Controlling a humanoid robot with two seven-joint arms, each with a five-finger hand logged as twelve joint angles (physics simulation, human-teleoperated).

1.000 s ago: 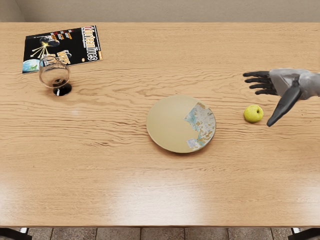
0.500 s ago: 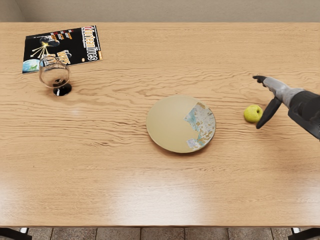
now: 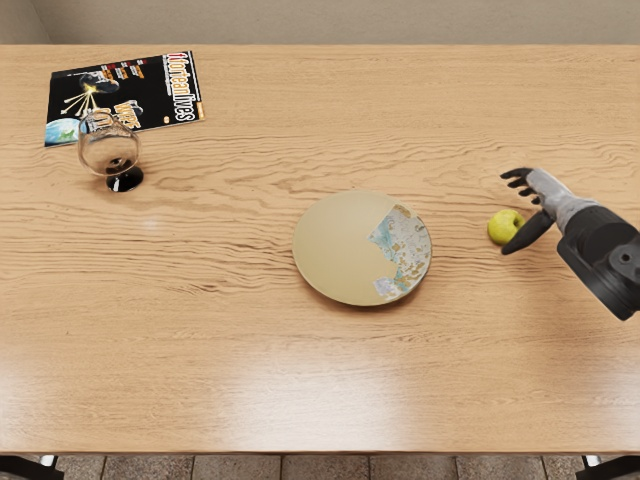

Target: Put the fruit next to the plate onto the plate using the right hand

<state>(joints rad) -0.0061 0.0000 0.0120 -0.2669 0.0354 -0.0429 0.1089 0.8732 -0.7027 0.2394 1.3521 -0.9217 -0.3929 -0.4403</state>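
View: head view, looking down at a slant.
Right hand (image 3: pixel 538 196): comes in from the right edge; fingers (image 3: pixel 516 178) spread and released, grasping nothing; thumb angled down along the fruit's right side.
Fruit (image 3: pixel 505 226): yellow-green, on the bench (image 3: pixel 300 380), just left of the hand, apart from the plate.
Plate (image 3: pixel 335 245): tan, partly patterned, well left of the hand, beyond the fruit.
Wine glass (image 3: pixel 110 150): upright, far left of the hand.
Magazine (image 3: pixel 125 97): flat, just behind the glass.

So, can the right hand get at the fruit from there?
Probably yes: the right hand sits just beside the fruit, fingers open, with nothing between them on the table.
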